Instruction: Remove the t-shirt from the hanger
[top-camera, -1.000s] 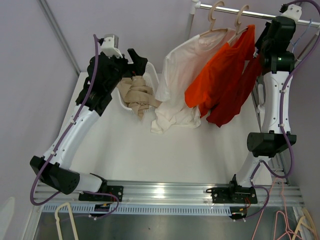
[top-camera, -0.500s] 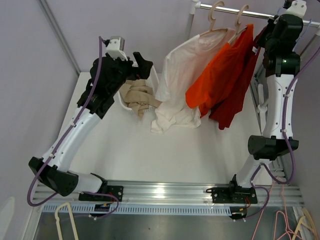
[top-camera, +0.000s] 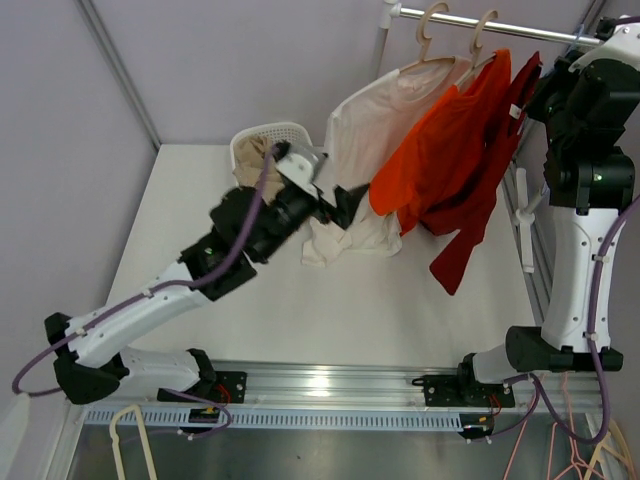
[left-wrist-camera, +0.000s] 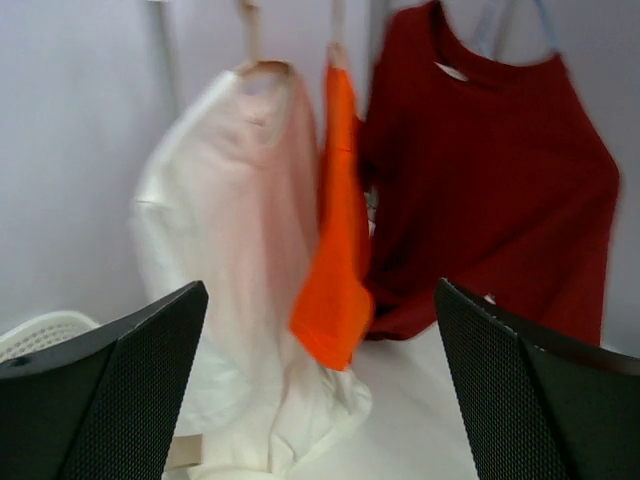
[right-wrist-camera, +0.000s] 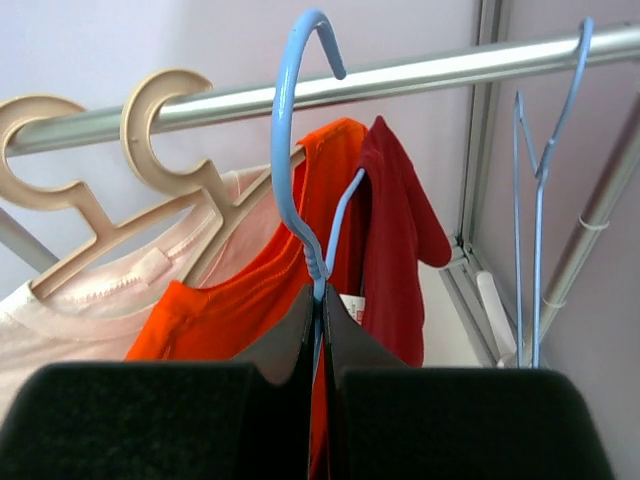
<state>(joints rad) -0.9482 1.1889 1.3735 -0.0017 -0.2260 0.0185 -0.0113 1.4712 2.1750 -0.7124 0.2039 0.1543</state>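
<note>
The left claw (top-camera: 338, 203) has swung away from the basket (top-camera: 262, 140) toward the shirts under the rail (right-wrist-camera: 420, 75), fingers spread wide. The right claw (right-wrist-camera: 320, 300) pinches the blue hanger (right-wrist-camera: 280, 140) just below the rail, with the dark red t-shirt (left-wrist-camera: 490, 190) hanging on it.

Rt wrist view: blue hanger (right-wrist-camera: 280, 140) below the neck hidden behind right pincer (right-wrist-camera: 320, 310). Left wrist view blurred; beige hanger (left-wrist-camera: 252, 35) cut off at top edge. Top view: basket (top-camera: 262, 138) partly occluded by left arm (top-camera: 160, 295).

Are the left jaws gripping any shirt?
No: the left gripper stands open and empty, with the white t-shirt hanging beyond it.
</note>
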